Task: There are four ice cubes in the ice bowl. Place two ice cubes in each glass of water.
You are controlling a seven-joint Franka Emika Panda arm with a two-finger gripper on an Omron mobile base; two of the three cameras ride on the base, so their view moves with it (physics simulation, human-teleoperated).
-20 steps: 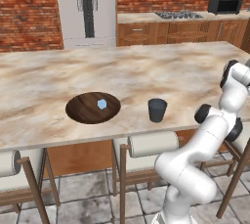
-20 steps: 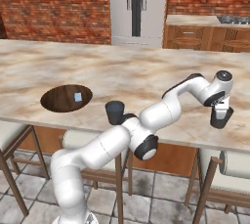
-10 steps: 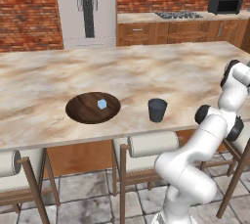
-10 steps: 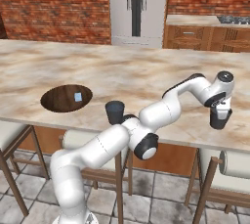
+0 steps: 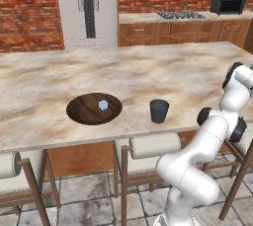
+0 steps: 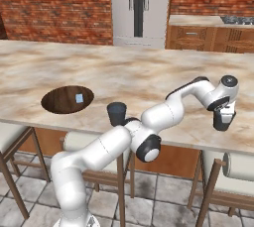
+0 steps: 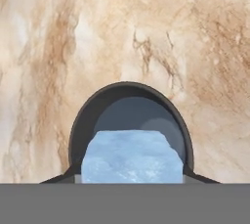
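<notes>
A beige marble counter [image 5: 99, 72] carries a wide, shallow dark-brown wooden bowl [image 5: 86, 114] holding one tiny pale blue ice cube [image 5: 103, 105], and a small dark grey-blue tumbler [image 5: 159, 111] just beside it. Well apart, the gripper [image 6: 223, 120], clamped on another pale blue glassy cube [image 7: 131, 157], hangs directly over a second dark tumbler [image 7: 131, 115].
</notes>
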